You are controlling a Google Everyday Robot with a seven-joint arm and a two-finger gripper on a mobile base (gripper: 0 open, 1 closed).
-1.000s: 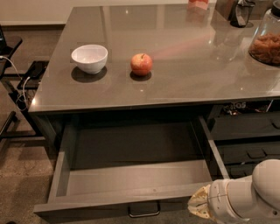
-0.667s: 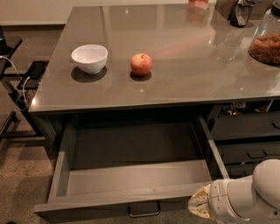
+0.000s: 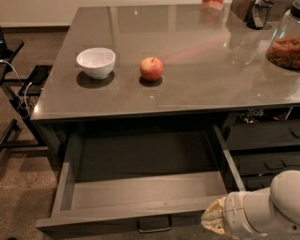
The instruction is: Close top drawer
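The gripper point(image 3: 212, 221) sits at the lower right, just beside the top drawer's point(image 3: 140, 192) front corner, and its arm point(image 3: 269, 211) runs off the right and bottom edges. The drawer's front is cut by the bottom edge; its rear is lost in shadow under the countertop point(image 3: 187, 89). A glass jar point(image 3: 285, 44) is cropped at the right. An orange object point(image 3: 212, 3) and a dark object point(image 3: 257, 11) are cropped at the top — neither identifiable.

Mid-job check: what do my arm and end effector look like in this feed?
The arm is a smooth, rounded white shell with faint seam lines near its narrow end. It tapers to the end effector, a tan, faceted tip low at the right of the view, by the right end of the front of the open top drawer. No cables or markings show.
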